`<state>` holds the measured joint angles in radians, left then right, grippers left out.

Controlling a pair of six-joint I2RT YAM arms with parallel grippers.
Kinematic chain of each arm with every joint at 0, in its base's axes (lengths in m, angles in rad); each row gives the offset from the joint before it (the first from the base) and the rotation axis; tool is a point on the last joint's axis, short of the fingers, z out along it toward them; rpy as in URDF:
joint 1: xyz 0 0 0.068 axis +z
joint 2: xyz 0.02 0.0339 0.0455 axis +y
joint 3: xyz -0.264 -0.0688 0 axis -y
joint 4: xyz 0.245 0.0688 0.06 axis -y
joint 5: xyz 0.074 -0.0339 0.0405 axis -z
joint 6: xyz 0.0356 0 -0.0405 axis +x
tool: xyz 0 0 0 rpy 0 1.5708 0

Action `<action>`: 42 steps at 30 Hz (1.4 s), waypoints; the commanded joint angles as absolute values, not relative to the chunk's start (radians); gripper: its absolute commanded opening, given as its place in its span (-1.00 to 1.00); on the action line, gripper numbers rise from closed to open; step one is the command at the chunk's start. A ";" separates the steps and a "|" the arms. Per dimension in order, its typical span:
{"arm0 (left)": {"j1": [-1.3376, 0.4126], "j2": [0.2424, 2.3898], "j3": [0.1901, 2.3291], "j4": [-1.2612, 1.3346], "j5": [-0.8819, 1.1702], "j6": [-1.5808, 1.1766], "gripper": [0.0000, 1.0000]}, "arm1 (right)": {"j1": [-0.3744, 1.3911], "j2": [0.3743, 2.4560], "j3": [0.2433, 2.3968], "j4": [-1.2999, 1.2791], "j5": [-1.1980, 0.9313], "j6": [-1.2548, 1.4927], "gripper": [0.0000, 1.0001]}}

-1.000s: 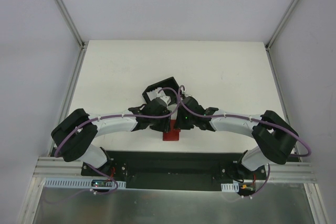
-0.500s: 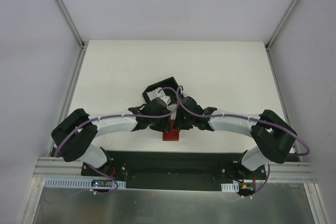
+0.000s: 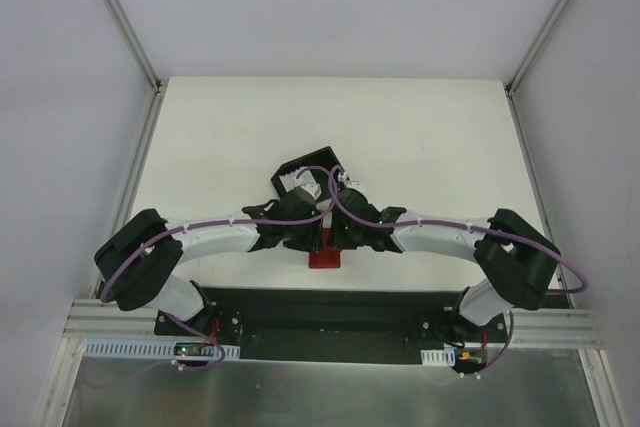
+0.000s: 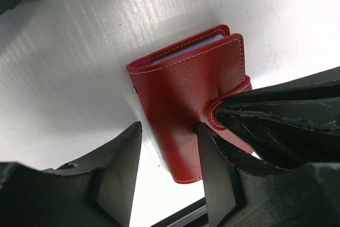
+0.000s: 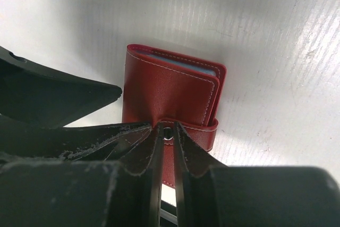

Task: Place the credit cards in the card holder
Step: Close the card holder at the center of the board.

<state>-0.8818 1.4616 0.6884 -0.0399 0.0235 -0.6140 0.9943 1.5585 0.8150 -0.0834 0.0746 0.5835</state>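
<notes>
Nearest the arm bases lies the small red stitched-leather card holder [image 4: 186, 89], flat on the white table top [image 5: 276, 51], folded shut w/ its red snap tab [image 5: 201, 131] wrapped round one edge. Directly over the holder are both tools. The R gripper [image 5: 168, 129] has its jaws drawn narrow to a slit, tips at the tab's stud, closed on the tab as far as the R wrist view shows. The L gripper [image 4: 169, 131] has its jaws part-way apart and grips nothing: one finger lies over the holder's cover beside the tab, the other sits off its long edge above bare table. A thin pale-blue strip [image 4: 183, 51] shows betw. the covers at the holder's far end; card edges or lining, cannot tell. Beyond the holder, past both wrists, stands a black open-sided box [image 3: 312, 157] w/ small white pieces [image 3: 300, 185] inside, poss. the credit cards, too small to confirm. Step in hand (judged): working the snap, prob. undoing it so the holder can open; neither gripper carries a card. Next move calls for the L finger to press the cover down as a brace while R peels the tab up and off the stud w/o dragging the holder, then for the covers to be spread enough to expose a slot.
</notes>
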 commanded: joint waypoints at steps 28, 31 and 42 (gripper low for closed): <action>-0.880 1.402 0.614 -0.041 -0.044 -0.733 -0.10 | 1.120 1.658 0.839 -0.357 0.247 0.641 -0.82; -0.879 1.404 0.615 -0.044 -0.046 -0.735 -0.10 | 1.132 1.675 0.865 -0.402 0.276 0.646 -0.82; -0.881 1.394 0.609 -0.044 -0.052 -0.739 -0.10 | 1.144 1.701 0.861 -0.420 0.291 0.660 -0.82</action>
<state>-0.8818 1.4170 0.6289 -0.0051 -0.0120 -0.7414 1.1202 1.6188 0.9127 -0.2260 0.3237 0.6514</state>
